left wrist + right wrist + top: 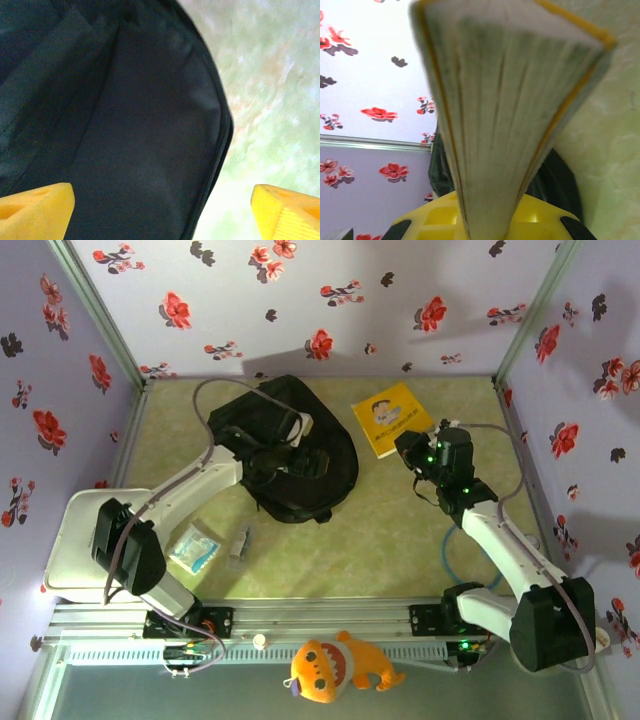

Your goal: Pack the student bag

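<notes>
While the right gripper [487, 227] is clamping the yellow book [510, 110] by its edge, with the pages fanning out above its fingers, the job in hand is probably getting that book across and into the student bag [320, 490]. The bag is lying flat on the table [400, 540], left of centre, and the book is sitting just to its right, near the back wall. I cannot tell whether the book is lifted clear of the table. The left gripper [160, 210] is hovering over the bag's black fabric with its fingers spread wide and nothing between them. Doing this well likely means the left side pinching the bag's opening edge and lifting it, while the right arm is travelling slowly, since a book gripped by one edge is apt to swing and its loose pages to catch on the zip
</notes>
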